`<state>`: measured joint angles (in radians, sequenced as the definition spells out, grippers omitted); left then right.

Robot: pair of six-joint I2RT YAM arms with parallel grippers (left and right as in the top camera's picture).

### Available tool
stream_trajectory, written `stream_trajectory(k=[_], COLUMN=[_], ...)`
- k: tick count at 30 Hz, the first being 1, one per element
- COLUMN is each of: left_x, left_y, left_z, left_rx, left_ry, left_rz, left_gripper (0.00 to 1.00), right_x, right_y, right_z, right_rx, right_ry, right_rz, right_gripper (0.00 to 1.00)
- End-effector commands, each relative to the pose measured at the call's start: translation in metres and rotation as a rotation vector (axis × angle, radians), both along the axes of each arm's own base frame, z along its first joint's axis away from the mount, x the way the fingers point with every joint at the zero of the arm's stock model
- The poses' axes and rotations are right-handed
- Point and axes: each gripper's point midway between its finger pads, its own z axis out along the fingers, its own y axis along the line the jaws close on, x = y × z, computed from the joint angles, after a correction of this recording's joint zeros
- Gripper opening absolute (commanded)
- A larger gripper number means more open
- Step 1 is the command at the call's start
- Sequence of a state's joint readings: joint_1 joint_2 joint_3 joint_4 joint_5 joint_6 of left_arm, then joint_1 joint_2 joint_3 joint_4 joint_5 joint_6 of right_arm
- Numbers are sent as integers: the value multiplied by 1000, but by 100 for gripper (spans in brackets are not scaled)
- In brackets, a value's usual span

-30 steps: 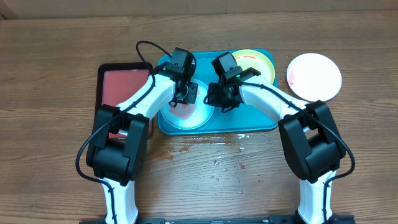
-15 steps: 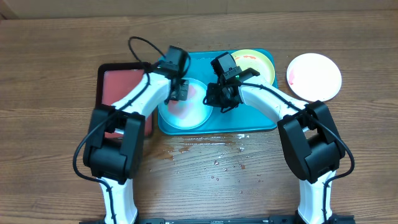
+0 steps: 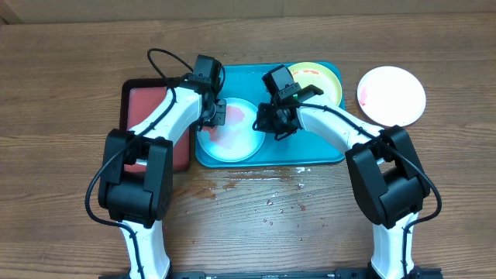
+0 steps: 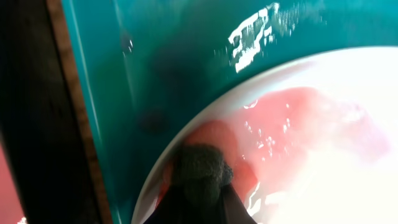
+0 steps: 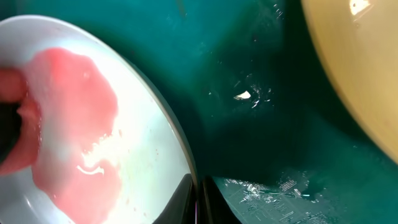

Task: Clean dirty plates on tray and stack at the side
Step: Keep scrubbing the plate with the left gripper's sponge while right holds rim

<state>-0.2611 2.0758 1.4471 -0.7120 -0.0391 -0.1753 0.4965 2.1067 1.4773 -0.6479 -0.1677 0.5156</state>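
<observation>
A turquoise tray (image 3: 325, 147) lies mid-table, its long axis running left to right. A light blue plate (image 3: 232, 143), smeared red, sits flat in its left half; a yellow-green plate (image 3: 318, 77) fills the far right corner. The left gripper (image 3: 215, 115) is clenched on a dark scrub pad (image 4: 200, 163) pressed at the blue plate's left rim. The right gripper (image 3: 273, 124) pinches that plate's right rim. A black-rimmed tray (image 3: 147, 108) lies just left of the turquoise one. A white plate (image 3: 391, 94) rests on bare tabletop (image 3: 70, 77) to the right. Droplets (image 3: 267, 203) speckle the near side.
</observation>
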Motion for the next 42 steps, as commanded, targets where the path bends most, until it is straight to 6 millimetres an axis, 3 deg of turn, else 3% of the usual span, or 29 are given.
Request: stream_trajectory(k=[1, 7, 14, 24, 42], left_x=[-42, -58, -64, -38, 20], left_y=[-19, -39, -59, -83, -54], left_z=[-27, -26, -26, -22, -11], left_rx=[-69, -121, -149, -203, -139], left_ry=[170, 229, 236, 114, -118], left_rz=[-45, -4, 30, 32, 123], left_gripper=[4, 4, 4, 4, 4], right_x=[7, 10, 13, 13, 11], right_y=[-9, -7, -6, -6, -7], right_z=[0, 1, 2, 2, 2], right_rx=[-22, -9, -2, -1, -5], right_ry=[-21, -26, -37, -37, -29], right_rz=[-35, -59, -60, -63, -63], right_gripper=[4, 4, 4, 4, 4])
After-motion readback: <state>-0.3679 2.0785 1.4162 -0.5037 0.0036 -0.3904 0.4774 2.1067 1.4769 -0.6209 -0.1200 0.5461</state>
